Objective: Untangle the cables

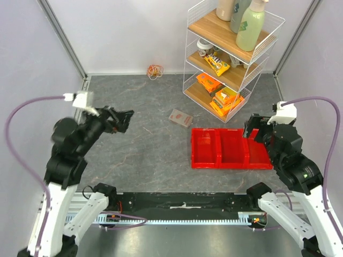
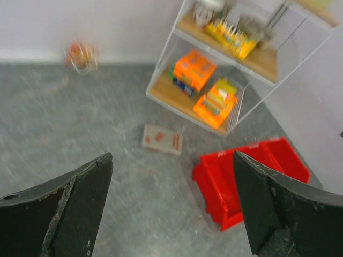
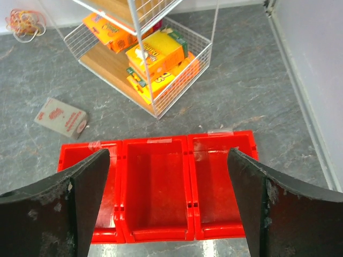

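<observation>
The cables (image 1: 155, 70) are a small tangle of thin orange, yellow, white and red loops lying on the grey floor by the back wall. They also show in the left wrist view (image 2: 81, 55), blurred, and in the right wrist view (image 3: 22, 22). My left gripper (image 1: 126, 120) is open and empty, raised over the left middle of the floor, well short of the cables. My right gripper (image 1: 253, 128) is open and empty above the red bins. In the wrist views the left gripper (image 2: 171, 203) and the right gripper (image 3: 167, 198) hold nothing.
Three joined red bins (image 1: 230, 148) sit right of centre. A white wire shelf rack (image 1: 228, 59) with snack boxes and bottles stands at the back right. A small grey-pink packet (image 1: 180, 118) lies between the rack and the floor's middle. Walls close in on three sides.
</observation>
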You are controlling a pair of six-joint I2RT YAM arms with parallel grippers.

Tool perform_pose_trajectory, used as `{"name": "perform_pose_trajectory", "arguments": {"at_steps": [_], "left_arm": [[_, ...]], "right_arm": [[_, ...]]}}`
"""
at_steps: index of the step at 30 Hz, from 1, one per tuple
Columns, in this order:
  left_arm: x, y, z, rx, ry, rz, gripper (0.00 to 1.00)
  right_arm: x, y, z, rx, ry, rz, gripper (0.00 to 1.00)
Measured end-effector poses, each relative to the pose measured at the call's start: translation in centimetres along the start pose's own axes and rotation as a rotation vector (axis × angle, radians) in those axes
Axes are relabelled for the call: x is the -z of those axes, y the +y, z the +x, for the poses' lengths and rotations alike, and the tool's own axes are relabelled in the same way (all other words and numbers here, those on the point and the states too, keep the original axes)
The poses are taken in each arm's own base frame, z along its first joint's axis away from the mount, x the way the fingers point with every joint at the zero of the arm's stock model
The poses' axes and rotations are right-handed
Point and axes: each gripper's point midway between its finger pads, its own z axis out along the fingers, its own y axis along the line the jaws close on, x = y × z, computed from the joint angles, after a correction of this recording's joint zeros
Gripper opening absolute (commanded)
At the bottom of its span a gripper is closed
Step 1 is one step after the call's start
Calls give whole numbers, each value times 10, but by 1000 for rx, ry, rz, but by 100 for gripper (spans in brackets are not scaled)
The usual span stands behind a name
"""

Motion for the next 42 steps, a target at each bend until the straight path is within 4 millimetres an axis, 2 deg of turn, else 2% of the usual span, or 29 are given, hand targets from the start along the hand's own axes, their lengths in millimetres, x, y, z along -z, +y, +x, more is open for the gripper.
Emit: {"name": "perform_pose_trajectory", "arguments": {"at_steps": [3,6,10,15,17,19,24,27,31,35,40,42], "left_arm": [[-39,14,41,85,157,-31,94],[-82,30,96,208,275,-56,95],[-136,62,171,380,377,-138,95],[-212,104,220,529,360,-180,94],[-242,120,229,591,340,-170,95],[-282,141,233,641,303,-158,95],[-355,177,230,731,187,-147,93],[-385,200,237,819,107,-190,94],[-408,235,273,943,39,-300,99],[-439,252,257,984,-97,-309,99],[-471,264,252,1008,-187,-305,84],[-484,267,252,1016,-207,-308,64]], "right_arm": [[-1,7,10,6,21,-45,98],[-1,19,13,11,33,-112,98],[2,34,18,7,45,-202,98],[10,39,19,-3,31,-255,98],[13,38,17,-8,18,-260,98],[16,37,16,-14,3,-262,98],[22,33,15,-23,-20,-263,98],[23,32,14,-25,-25,-260,98],[23,31,14,-25,-26,-257,98],[21,31,15,-23,-22,-252,98],[17,32,18,-23,-3,-245,98],[16,33,18,-26,1,-244,98]]}}
